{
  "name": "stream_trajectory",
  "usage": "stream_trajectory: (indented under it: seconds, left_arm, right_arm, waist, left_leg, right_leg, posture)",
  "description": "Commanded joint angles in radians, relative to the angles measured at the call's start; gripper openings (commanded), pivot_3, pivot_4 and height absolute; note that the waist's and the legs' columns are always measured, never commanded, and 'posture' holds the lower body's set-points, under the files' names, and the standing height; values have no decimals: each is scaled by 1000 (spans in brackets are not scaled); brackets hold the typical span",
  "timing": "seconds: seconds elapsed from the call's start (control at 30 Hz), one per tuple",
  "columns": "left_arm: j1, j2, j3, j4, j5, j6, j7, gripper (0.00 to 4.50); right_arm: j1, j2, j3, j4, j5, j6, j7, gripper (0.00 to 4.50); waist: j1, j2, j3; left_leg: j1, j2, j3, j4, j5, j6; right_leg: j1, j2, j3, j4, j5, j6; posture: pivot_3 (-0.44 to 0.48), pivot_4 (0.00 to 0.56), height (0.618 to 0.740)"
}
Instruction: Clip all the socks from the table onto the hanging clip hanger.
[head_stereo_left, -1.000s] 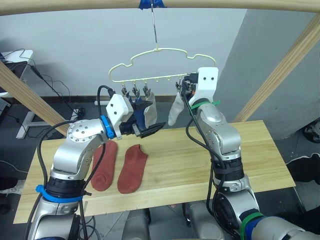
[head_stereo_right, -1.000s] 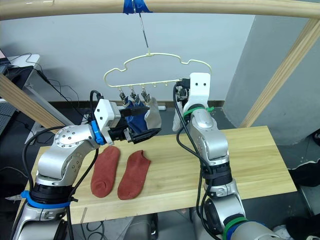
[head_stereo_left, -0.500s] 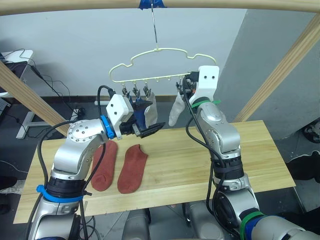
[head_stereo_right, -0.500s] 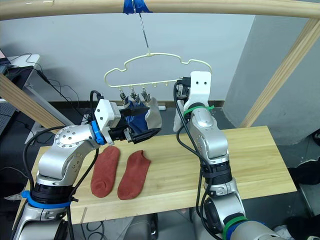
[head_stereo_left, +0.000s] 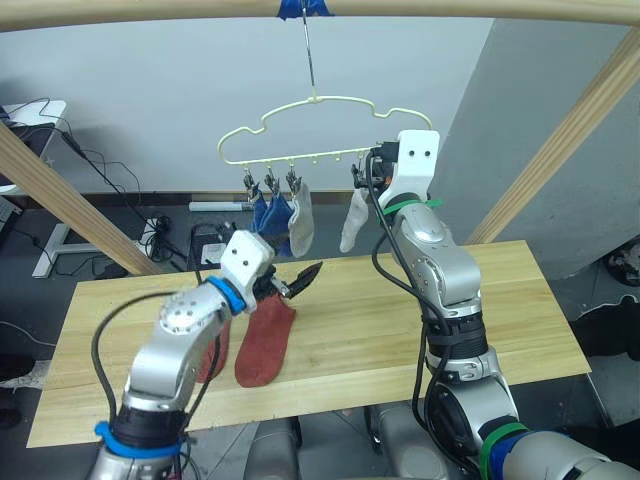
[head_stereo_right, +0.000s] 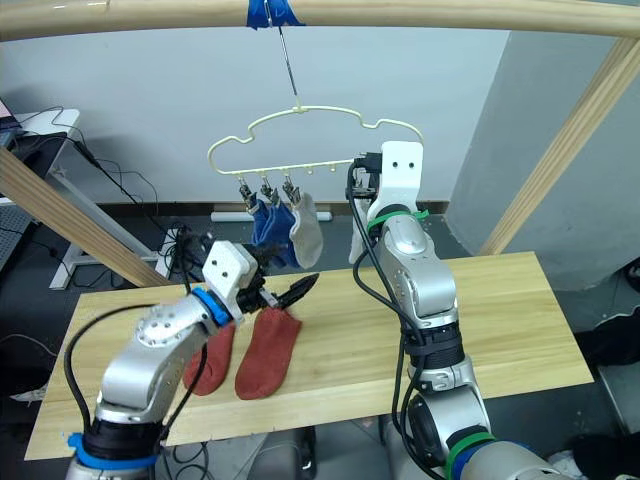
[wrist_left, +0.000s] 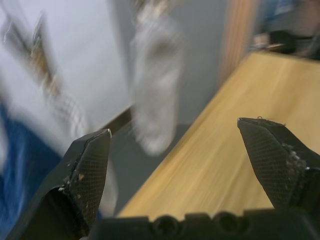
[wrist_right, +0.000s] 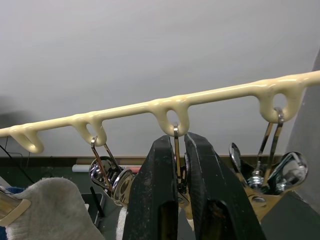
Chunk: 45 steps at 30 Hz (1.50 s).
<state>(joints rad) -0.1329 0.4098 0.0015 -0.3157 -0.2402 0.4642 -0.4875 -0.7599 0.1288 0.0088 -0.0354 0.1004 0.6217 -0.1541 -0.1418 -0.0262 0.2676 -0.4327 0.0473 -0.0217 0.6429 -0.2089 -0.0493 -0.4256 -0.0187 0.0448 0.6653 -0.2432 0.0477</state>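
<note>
Left eye view is showing the clip hanger hanging up high from a wooden rail, with four socks on it already: two blue socks, a grey sock just beside them, and one more grey sock near the hanger's right end. Two red socks are lying flat on the tabletop, below the left part of the clip hanger. They are lying side by side, and the left arm is hiding part of one.

The left claw is still well above the tabletop, pointing nearly level. Its two fingers are spread wide and are holding nothing. The right claw is up at the clip hanger, beside the last grey sock. Its fingers are pressed together on the thin wire of a metal clip hanging from a loop of the hanger. Whether it is squeezing that clip open is too hard to tell.

It looks like the job is more than half done, and the step now is going for a red sock. Next, the left claw needs to go down onto the near red sock, pinch its top edge, and lift it up to an empty clip, while the right claw is steadying the hanger.
</note>
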Motion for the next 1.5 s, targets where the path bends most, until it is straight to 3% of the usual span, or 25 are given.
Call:
stream_trajectory:
  seconds: [0.03,0.17,0.37,0.67,0.77,1.23,1.37,1.5]
  left_arm:
    - [73,-52,27,-18,38,55,126,4500]
    - [135,-115,27,58,70,115,225,4500]
    - [100,-147,19,194,93,131,257,4500]
    - [28,-117,-44,350,121,136,178,4500]
    - [32,-112,-45,353,123,140,170,3930]
    - [60,-137,-3,295,14,178,62,30]
    - [2,-189,-47,198,-93,185,-47,30]
    - [-66,-237,-67,148,-154,201,-78,30]
  right_arm:
    - [-23,11,-6,-34,4,-13,3,12]
    - [-23,9,-4,-38,9,-3,12,12]
    - [-16,11,1,-51,8,12,24,12]
    - [-4,16,8,-73,8,27,26,12]
    - [-2,16,8,-78,9,30,26,0]
    - [-6,18,-1,-74,12,23,25,0]
    - [-12,14,-6,-78,13,26,24,0]
    - [-18,12,-8,-82,12,29,22,0]
  waist:
    - [0,0,0]
    - [1,0,0]
    - [1,0,0]
    - [0,0,0]
    - [0,0,0]
    - [0,0,0]
    - [1,0,0]
    - [0,0,0]
  left_leg:
    - [0,0,0,0,0,0]
    - [0,0,0,0,0,0]
    - [0,0,-1,1,0,0]
    - [0,0,0,0,0,0]
    - [0,0,0,1,0,0]
    - [0,0,0,0,0,0]
    - [0,0,0,1,0,0]
    - [0,-1,0,1,0,0]
  right_leg:
    - [0,0,0,0,0,0]
    - [0,0,0,0,0,0]
    - [0,0,-1,0,0,1]
    - [0,0,-1,0,0,0]
    - [0,0,0,0,0,0]
    - [1,0,0,0,0,0]
    - [1,0,-1,0,0,1]
    - [1,-1,-1,-1,0,1]
  posture:
    - [-193,239,740]
    - [-199,244,740]
    - [-205,250,740]
    - [-222,254,740]
    - [-224,253,740]
    - [-222,253,740]
    - [-231,258,740]
    - [-239,258,740]
